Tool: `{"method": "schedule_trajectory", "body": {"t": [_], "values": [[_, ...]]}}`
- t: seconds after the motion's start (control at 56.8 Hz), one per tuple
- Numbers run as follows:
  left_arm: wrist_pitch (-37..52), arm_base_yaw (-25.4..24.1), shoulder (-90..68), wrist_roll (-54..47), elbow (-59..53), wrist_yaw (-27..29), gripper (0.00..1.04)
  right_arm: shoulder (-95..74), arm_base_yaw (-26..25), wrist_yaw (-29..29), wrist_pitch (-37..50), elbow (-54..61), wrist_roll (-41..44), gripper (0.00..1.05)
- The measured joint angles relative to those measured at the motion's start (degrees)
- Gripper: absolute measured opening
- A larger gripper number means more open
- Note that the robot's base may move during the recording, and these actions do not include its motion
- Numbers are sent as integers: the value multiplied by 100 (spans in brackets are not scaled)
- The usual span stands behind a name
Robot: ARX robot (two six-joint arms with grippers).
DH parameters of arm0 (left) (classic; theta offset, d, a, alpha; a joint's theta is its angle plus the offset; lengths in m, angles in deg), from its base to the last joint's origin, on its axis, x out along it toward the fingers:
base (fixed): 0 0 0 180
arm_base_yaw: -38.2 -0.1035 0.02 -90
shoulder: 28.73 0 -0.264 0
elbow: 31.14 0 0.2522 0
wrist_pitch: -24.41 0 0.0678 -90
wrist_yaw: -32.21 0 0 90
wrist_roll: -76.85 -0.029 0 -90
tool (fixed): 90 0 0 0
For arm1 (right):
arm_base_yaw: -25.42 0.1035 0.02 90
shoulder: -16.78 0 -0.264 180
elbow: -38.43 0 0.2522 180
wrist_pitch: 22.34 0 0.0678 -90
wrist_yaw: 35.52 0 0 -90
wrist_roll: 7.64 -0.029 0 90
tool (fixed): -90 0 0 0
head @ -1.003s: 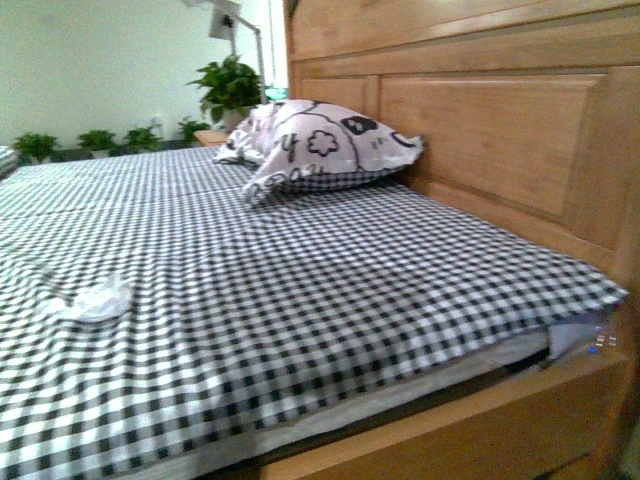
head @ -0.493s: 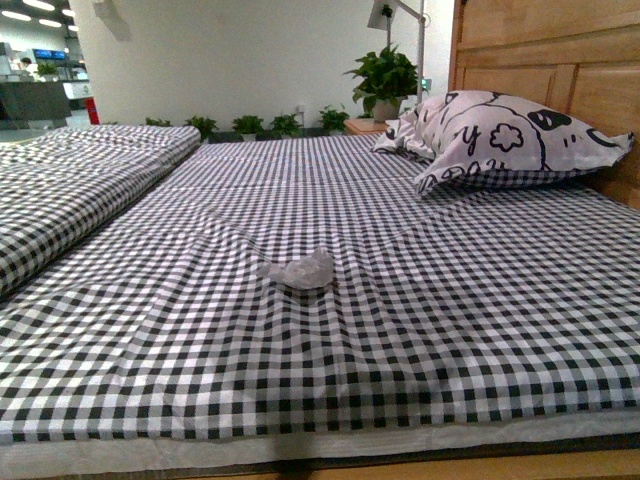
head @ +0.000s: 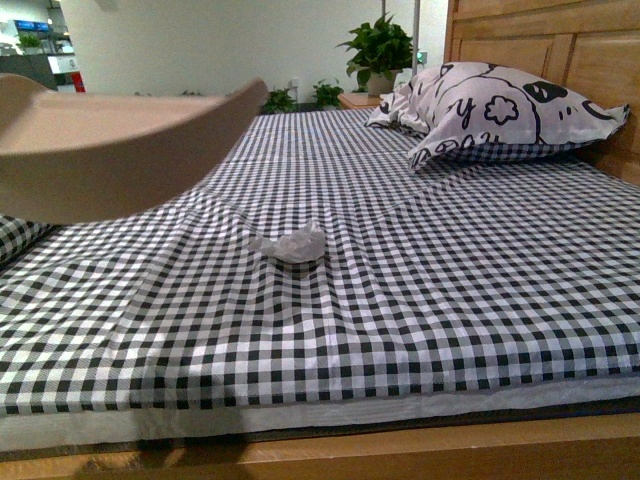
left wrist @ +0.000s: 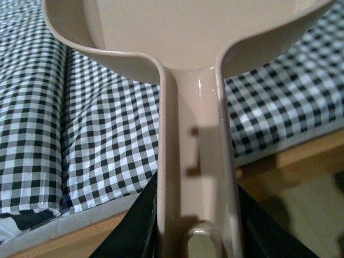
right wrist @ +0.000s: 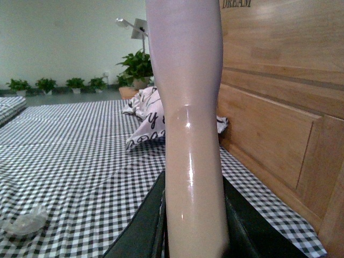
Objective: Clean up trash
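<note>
The trash, a small crumpled white wad, lies near the middle of the checked bed sheet. It also shows low in the right wrist view as the trash. A beige dustpan hangs in the air at the upper left of the front view, above and left of the wad. In the left wrist view my left gripper is shut on the dustpan by its handle. My right gripper is shut on the beige brush handle, which stands upright; the brush head is out of view.
A patterned pillow lies at the back right against the wooden headboard. Potted plants stand behind the bed. The wooden bed frame edge runs along the front. A folded checked quilt lies at the left.
The view swung left from the headboard side until the wad sat near the centre. The dustpan has since come into view at the upper left.
</note>
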Motion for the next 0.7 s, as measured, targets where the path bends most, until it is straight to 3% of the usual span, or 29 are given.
{"method": "schedule_trajectory", "body": {"t": [0.281,0.704], "values": [[229,-308,-1296,-1150,463,-378,27,0,0,-9,-2,0,0,21],[608,-525,-2706,-1410,739,-754,27,0,0,-11,-2,0,0,21]]}}
